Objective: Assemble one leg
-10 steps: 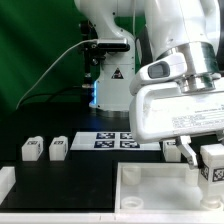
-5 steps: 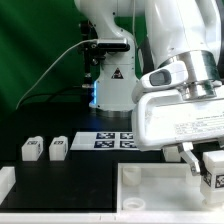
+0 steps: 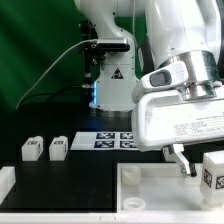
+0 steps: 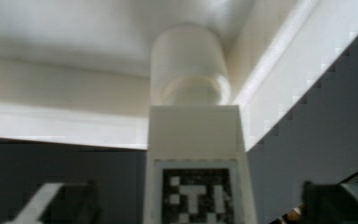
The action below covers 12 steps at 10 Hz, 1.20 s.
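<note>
A white leg (image 3: 212, 172) with a black-and-white tag stands upright over the corner of the large white panel (image 3: 150, 190) on the exterior view's right. In the wrist view the leg (image 4: 197, 120) runs away from the camera, its round end against the panel (image 4: 60, 95). My gripper (image 3: 196, 165) is around the leg. In the wrist view my gripper (image 4: 194, 208) has a dark finger on each side of the leg with a clear gap on both sides, so it is open.
Two more legs (image 3: 32, 149) (image 3: 58, 148) lie on the black table at the exterior view's left. The marker board (image 3: 112, 139) lies behind the panel. A white block (image 3: 5, 182) sits at the left edge. The robot base stands at the back.
The hand has come down a little over the last second. The leg sits slightly lower in the picture. The two loose legs have not moved.
</note>
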{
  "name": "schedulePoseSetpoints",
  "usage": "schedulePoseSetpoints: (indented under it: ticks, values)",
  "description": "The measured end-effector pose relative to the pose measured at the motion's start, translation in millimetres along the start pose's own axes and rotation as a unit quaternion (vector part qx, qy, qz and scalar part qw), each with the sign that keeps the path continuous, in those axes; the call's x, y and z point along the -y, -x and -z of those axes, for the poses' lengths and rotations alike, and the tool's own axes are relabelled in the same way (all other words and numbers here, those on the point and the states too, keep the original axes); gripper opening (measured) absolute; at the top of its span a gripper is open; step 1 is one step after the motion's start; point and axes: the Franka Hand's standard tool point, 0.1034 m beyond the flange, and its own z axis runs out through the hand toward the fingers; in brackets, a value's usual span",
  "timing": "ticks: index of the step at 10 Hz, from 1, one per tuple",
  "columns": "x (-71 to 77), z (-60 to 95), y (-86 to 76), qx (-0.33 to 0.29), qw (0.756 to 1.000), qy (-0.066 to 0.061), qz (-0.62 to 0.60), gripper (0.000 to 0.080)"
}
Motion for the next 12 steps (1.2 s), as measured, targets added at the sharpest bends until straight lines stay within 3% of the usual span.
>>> schedulePoseSetpoints:
  ticks: [8,10,12]
  values:
    - [-1.7,-0.2,1.1,0.011,1.000,-0.001,-0.005,0.0649]
    - [-1.4,26.9,-17.2,0.076,0.997,-0.010,-0.027,0.0649]
    - [-3.6,30.5,-36.2,0.092,0.995,-0.010,-0.034,0.0649]
